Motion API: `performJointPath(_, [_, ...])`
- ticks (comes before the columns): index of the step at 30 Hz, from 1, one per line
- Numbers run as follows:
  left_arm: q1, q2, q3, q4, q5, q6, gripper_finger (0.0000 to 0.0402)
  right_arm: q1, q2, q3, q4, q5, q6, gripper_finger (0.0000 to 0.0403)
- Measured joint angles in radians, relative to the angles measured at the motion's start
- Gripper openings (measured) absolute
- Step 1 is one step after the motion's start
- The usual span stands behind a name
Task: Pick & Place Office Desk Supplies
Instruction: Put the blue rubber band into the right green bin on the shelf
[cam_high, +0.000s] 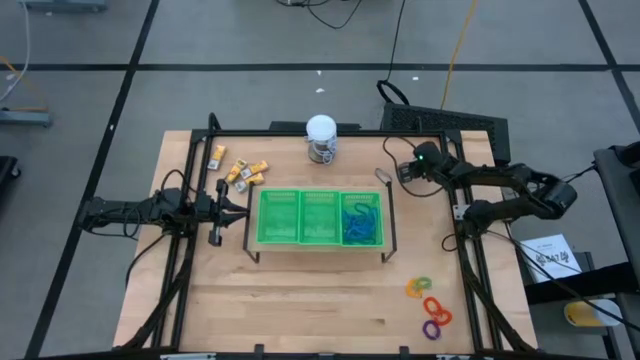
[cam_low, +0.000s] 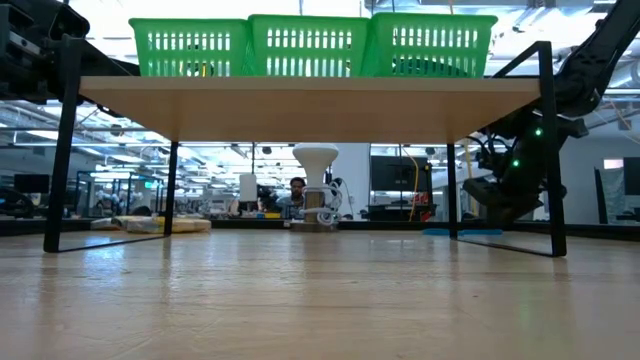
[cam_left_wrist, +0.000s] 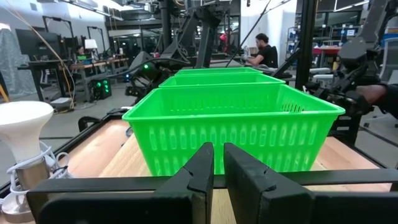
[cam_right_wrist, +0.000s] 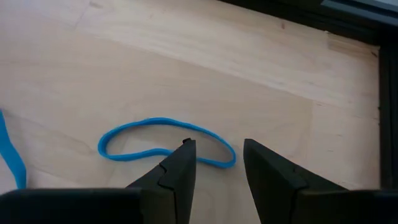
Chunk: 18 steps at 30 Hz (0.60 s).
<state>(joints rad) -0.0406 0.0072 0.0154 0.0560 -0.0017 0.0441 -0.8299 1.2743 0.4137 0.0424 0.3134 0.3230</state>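
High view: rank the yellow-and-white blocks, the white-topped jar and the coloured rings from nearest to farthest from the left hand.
1. Yellow-and-white blocks: just behind the left hand, at the table's back left.
2. White-topped jar: back edge, middle, beyond the green tray.
3. Coloured rings: front right corner, across the tray.

Your left gripper (cam_left_wrist: 218, 163): fingers slightly apart, nothing between them, level with a black bar.
Ahead of you: green tray (cam_left_wrist: 233, 127), slotted wall facing you, standing on the raised wooden shelf (cam_left_wrist: 99, 155).
Beside you: white-topped jar (cam_left_wrist: 25, 140).
Beyond the table: a seated person (cam_left_wrist: 264, 51) among the desks.
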Motion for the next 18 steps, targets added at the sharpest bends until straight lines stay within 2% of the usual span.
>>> performJointPath(18, [0.000, 0.000, 0.000, 0.000, 0.000, 0.000, 0.0045, 0.041, 0.073, 0.000, 0.038, 0.055, 0.024, 0.0126])
